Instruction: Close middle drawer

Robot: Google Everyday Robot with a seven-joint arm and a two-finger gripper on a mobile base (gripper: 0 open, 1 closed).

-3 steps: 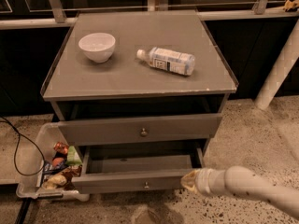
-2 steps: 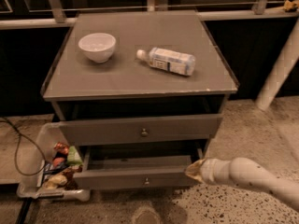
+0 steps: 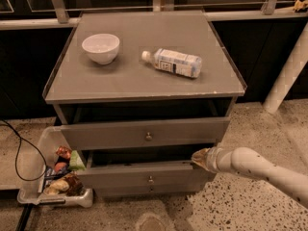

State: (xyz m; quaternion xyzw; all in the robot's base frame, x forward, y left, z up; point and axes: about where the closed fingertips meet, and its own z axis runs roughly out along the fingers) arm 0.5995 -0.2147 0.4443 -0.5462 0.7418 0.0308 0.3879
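We saw the gripper (image 3: 201, 159) low at the right side of the grey cabinet (image 3: 144, 81), at the end of a pale arm (image 3: 260, 170) that came in from the lower right. Its tip was at the right end of the middle drawer (image 3: 130, 174), against the top edge of the slim front or just beside it; the tip was too dim for us to settle which. The gripper was closed.

The middle drawer stood partly out, with a dark gap showing behind its front and its small round knob (image 3: 151, 180) facing us. Above it the taller top drawer (image 3: 115, 134) also stood a little proud of the frame.

On the cabinet top a white bowl (image 3: 100, 47) sat at the left, and a plastic bottle (image 3: 172, 62) lay on its side near the middle, apart from the bowl. On the floor to the left, a clear bin (image 3: 33, 189) of packaged snacks stood just beside the cabinet.
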